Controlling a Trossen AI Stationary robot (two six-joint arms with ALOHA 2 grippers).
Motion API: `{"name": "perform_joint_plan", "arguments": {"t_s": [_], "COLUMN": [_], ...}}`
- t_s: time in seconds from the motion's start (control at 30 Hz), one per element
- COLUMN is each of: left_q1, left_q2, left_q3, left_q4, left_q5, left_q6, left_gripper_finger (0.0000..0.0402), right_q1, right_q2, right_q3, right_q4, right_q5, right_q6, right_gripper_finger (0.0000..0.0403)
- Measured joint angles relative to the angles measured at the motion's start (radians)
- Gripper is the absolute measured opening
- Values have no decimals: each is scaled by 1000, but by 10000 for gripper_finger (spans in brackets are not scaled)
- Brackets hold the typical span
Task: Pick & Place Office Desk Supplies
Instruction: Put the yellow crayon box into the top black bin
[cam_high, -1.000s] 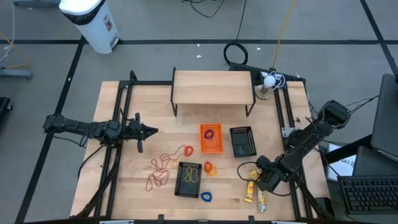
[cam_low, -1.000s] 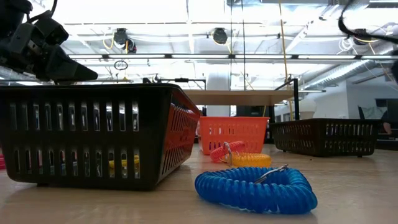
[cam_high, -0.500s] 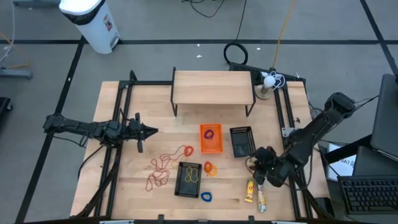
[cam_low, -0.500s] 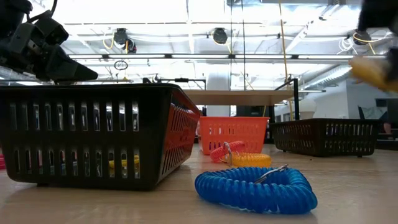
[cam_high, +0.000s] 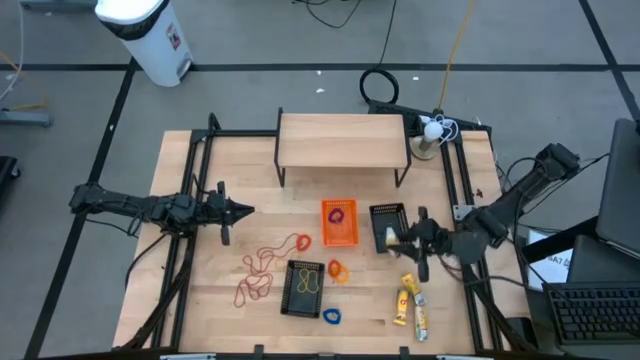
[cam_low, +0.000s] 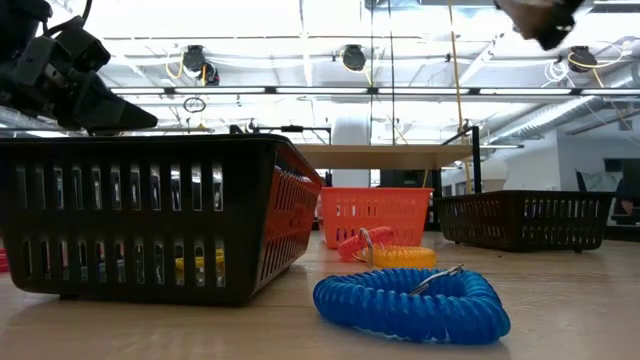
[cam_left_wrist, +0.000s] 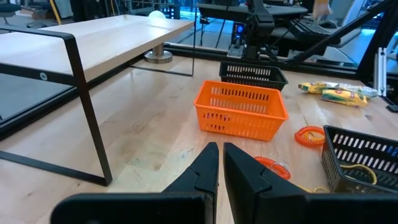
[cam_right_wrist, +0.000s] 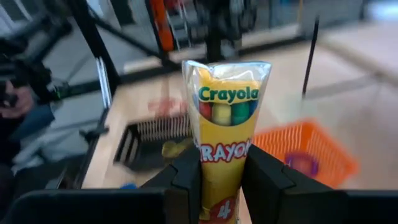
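Observation:
My right gripper (cam_high: 395, 238) is shut on a yellow Crayola crayon packet (cam_right_wrist: 227, 124) and hovers over the black basket (cam_high: 390, 216) right of centre, high above the table. It blurs at the top of the low view (cam_low: 540, 18). Other yellow packets (cam_high: 408, 300) lie flat near the front right. My left gripper (cam_high: 240, 210) hangs shut and empty over the table's left side, its fingers together (cam_left_wrist: 219, 163). Rubber-band loops (cam_high: 262, 268) and coiled rings (cam_high: 337, 270) lie on the wood. My right gripper pinches the packet's lower part (cam_right_wrist: 219, 186) between its two fingers (cam_right_wrist: 186, 180), on its two long edges. The fingers lie nearly level, pointing toward the table's left. The packet sticks out past the fingertips along their line, lifted clear of everything.
An orange basket (cam_high: 339, 235) with a purple ring stands at centre. A second black basket (cam_high: 304, 288) sits near the front, with a blue coil (cam_low: 410, 305) beside it. A wooden shelf on black legs (cam_high: 343, 140) spans the far middle. Bare wood lies left of the loops.
My right gripper has risen from the front right of the table with the crayon packet. It has swung toward the far edge and left, over the black basket, and tipped from pointing down to nearly level, rolling as it went. The packet is now lifted clear.

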Motion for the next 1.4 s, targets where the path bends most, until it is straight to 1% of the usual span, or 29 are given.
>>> {"name": "perform_joint_plan", "arguments": {"t_s": [0.1,0.17,0.27,0.37,0.47,0.53,0.7,0.83,1.0,1.2,1.3,1.4], "left_q1": [0,0,0,0,0,0,0,0,0,0,0,0], "left_q2": [0,0,0,0,0,0,0,0,0,0,0,0], "left_q3": [0,0,1,1,1,1,1,1,1,1,1,1], "left_q4": [0,0,0,0,0,-1,-1,-1,-8,-9,-9,-9], "left_q5": [0,0,0,0,0,0,0,0,0,0,0,0], "left_q6": [0,1,1,2,2,2,3,8,7,4,5,5], "left_gripper_finger": [26,26,26,26,26,26,26,26,26,26,26,26], "right_q1": [-42,-70,-108,-155,-216,-256,-325,-342,-342,-342,-342,-342], "right_q2": [-71,-124,-213,-301,-383,-434,-535,-586,-627,-646,-644,-643], "right_q3": [-95,-163,-259,-341,-405,-437,-494,-521,-559,-611,-613,-594], "right_q4": [187,290,402,468,489,491,496,500,552,594,591,589], "right_q5": [-25,-68,-128,-144,-144,-150,-264,-278,-279,-279,-279,-279], "right_q6": [-178,-266,-346,-386,-403,-402,-401,-421,-480,-468,-455,-454], "right_gripper_finger": [74,68,68,75,78,74,68,78,71,71,79,75]}}
